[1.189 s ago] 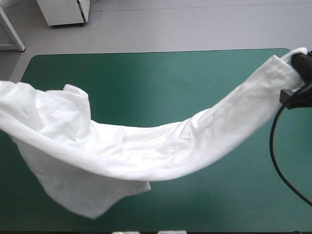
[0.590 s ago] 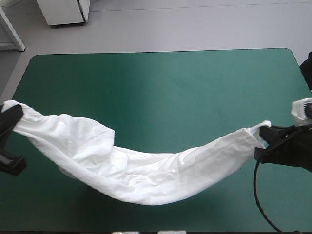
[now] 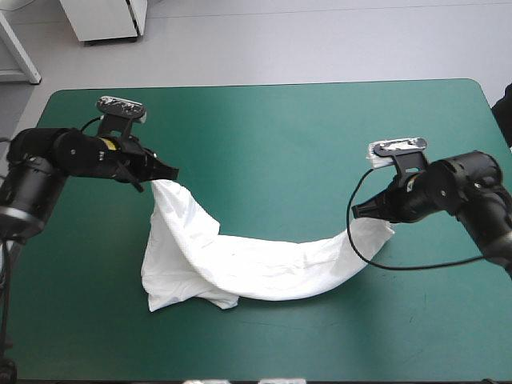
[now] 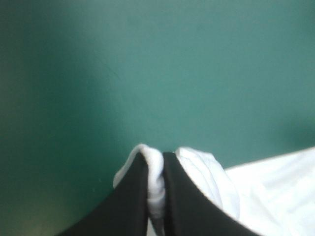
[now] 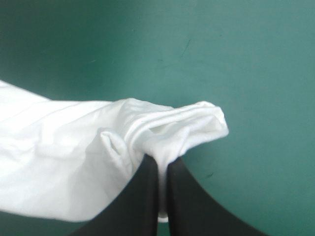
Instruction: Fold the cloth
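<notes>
High view shows the white T-shirt (image 3: 240,268) lying in a sagging band across the desk (image 3: 280,120) and its teal-green cover, running from about 9 o'clock of the desk's middle, down through 6 o'clock and up to about 3 o'clock. The left gripper (image 3: 170,174) holds one end on the 9 o'clock side. From there the cloth drops into a bunched, folded-over heap resting on the desk toward 7 o'clock. The right gripper (image 3: 358,210) holds the other end on the 3 o'clock side, and the cloth slopes down from it toward the middle. Left wrist view: the black fingers (image 4: 130,196) are all but closed, pinching a small wad of white cloth between their tips (more of the shirt spreads away to one side of them). Right wrist view: that arm's fingers (image 5: 142,196) likewise clamp a rolled, layered edge of the shirt, which bulges ahead of the tips and trails off beside them over the cover.
</notes>
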